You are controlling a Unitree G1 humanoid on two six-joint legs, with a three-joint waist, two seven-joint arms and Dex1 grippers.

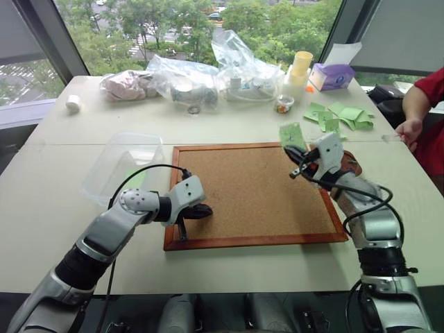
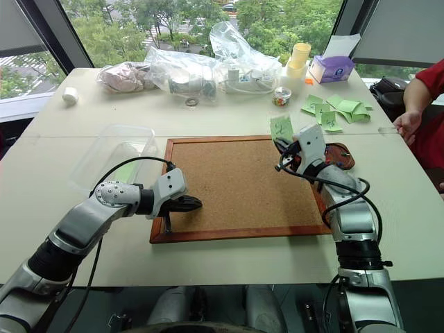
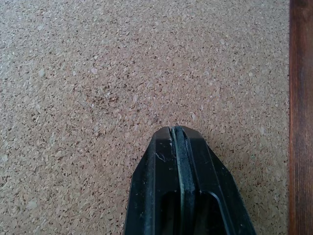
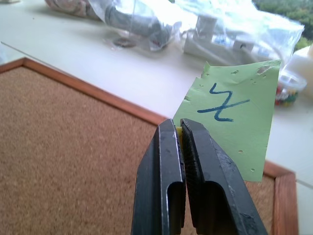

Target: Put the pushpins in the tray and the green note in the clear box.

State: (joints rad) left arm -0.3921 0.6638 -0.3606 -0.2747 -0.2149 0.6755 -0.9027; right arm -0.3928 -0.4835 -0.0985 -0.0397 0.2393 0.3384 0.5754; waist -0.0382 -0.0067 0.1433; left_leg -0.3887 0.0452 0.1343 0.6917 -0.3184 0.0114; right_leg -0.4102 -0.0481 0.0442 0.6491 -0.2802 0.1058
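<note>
My right gripper (image 4: 177,128) is shut on the lower edge of the green note (image 4: 239,112), a light-green square with a dark scribble. It holds the note upright in the air over the far right corner of the corkboard (image 1: 250,187). The dark reddish-brown tray (image 2: 341,154) lies just behind that gripper, partly hidden by it. The clear box (image 1: 125,163) stands on the table left of the corkboard. My left gripper (image 1: 207,211) is shut with nothing in it, low over the cork near the board's near left corner. The pushpins are in the small bowl at the far edge of the table.
A heap of loose green papers (image 1: 340,116) lies at the far right, next to a person's hand (image 1: 409,128). Crinkled plastic bags (image 1: 208,76), a purple tissue box (image 1: 331,75), pale cups (image 1: 300,69) and a small bowl (image 1: 283,104) line the far edge.
</note>
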